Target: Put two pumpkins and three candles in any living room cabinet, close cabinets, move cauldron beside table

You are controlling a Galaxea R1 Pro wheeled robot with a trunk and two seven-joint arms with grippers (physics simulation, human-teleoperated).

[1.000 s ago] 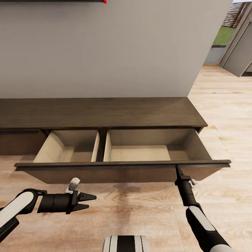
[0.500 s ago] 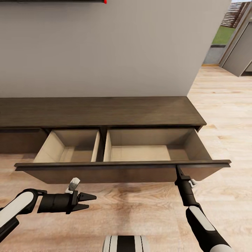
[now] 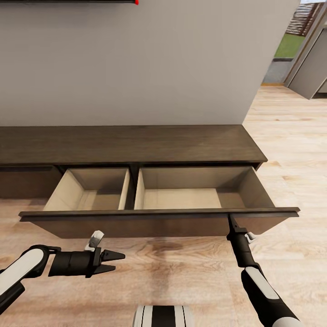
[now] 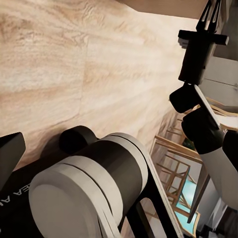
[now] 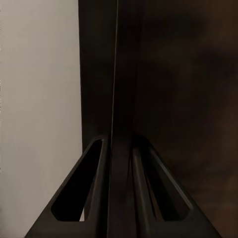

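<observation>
The cabinet (image 3: 136, 145) is a long, low dark-brown console against the wall. Its wide drawer front (image 3: 136, 223) is pulled out, baring two pale beige compartments, left (image 3: 91, 196) and right (image 3: 181, 199), both empty. My right gripper (image 3: 230, 219) is shut on the top edge of that drawer front near its right end. In the right wrist view the fingers (image 5: 141, 163) pinch the thin dark panel edge. My left gripper (image 3: 119, 261) hovers open over the floor, in front of the drawer's left part, holding nothing. Pumpkins, candles and cauldron are out of view.
A grey wall (image 3: 136, 68) stands behind the console. A closed drawer front (image 3: 27, 182) sits at the far left. Light wood floor (image 3: 290, 136) runs to the right toward a doorway (image 3: 290, 45). My own base (image 3: 163, 315) is just below the arms.
</observation>
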